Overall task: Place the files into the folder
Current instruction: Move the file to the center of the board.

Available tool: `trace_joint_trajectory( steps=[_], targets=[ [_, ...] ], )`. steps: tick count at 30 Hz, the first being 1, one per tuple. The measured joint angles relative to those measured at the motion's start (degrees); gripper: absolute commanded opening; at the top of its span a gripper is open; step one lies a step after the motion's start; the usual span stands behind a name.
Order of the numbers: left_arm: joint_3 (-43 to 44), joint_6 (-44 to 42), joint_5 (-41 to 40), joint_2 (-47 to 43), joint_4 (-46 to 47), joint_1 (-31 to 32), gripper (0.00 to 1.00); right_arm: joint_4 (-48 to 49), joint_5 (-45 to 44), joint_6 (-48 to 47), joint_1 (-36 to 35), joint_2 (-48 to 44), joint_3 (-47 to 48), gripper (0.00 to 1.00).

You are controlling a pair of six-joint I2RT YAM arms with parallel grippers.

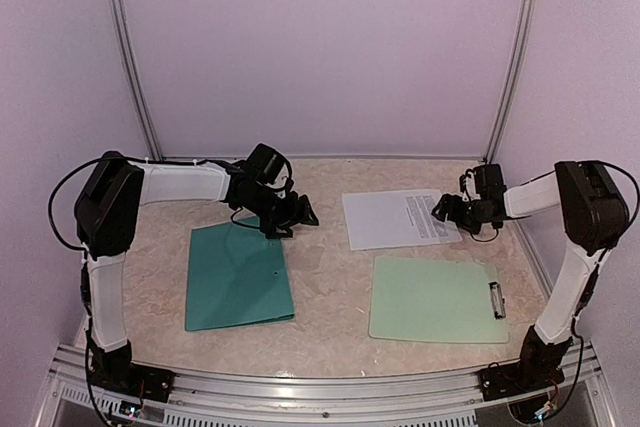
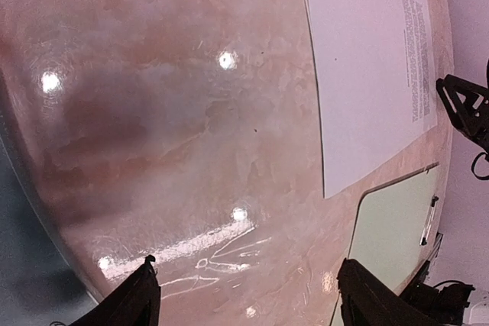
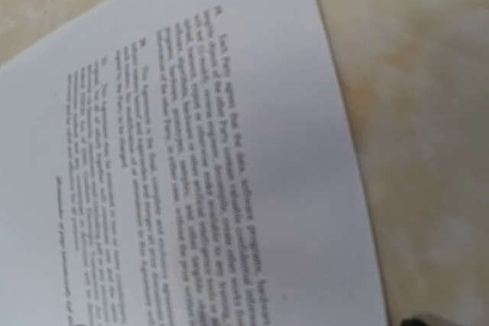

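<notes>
So, the table [image 1: 330, 347] carried everything. The folder [image 1: 238, 277] lay flat and looked shut, with its far edge right under the left claw [image 1: 300, 219] and the rest stretching toward that arm's base. The mint clipboard [image 1: 430, 297] sat just on the near side of the right claw [image 1: 442, 211], off the job as far as I can judge.

The files [image 1: 390, 219] lay flat on the table under the right claw, spreading from there toward the left claw, and they were well apart from the folder. None were inside it.

The left claw was spread wide with nothing between its fingers. I couldn't tell the right claw's state, since its own camera showed little but printed paper.

My read: very early, pickup step. Next, the right claw has to pinch thin sheets off a flat surface, probably by their edge, while the left one lifts the cover. Fiddly stuff.
</notes>
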State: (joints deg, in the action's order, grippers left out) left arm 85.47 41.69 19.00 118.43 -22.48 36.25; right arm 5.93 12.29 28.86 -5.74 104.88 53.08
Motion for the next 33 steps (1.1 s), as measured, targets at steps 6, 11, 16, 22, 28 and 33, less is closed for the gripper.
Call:
trace_joint_trajectory(
  steps=[6,11,16,22,28,33],
  targets=[
    [0.0,0.0,-0.6,-1.3,-0.1,-1.0,0.77,-7.6,0.7,-7.1,-2.4,5.6,9.7,0.85],
    [-0.8,0.0,-1.2,-2.3,-0.1,-1.1,0.78,-14.0,-0.3,-13.2,-6.6,11.5,19.6,0.85],
    [-2.6,-0.1,-1.8,-4.5,-0.3,-1.4,0.79,-20.3,-1.4,-19.6,-10.9,17.0,29.2,0.84],
    [-2.7,-1.3,-2.6,-4.8,-0.6,-3.2,0.81,-23.6,-5.1,-23.8,-15.2,17.7,31.3,0.87],
    [4.3,-3.3,-2.4,0.0,0.2,-6.8,0.81,-23.7,-6.4,-23.0,-17.2,10.6,23.3,0.90],
    [11.8,-4.7,0.0,6.6,2.4,-9.2,0.80,-20.3,-9.1,-19.4,-19.4,4.4,20.3,0.90]
  ],
)
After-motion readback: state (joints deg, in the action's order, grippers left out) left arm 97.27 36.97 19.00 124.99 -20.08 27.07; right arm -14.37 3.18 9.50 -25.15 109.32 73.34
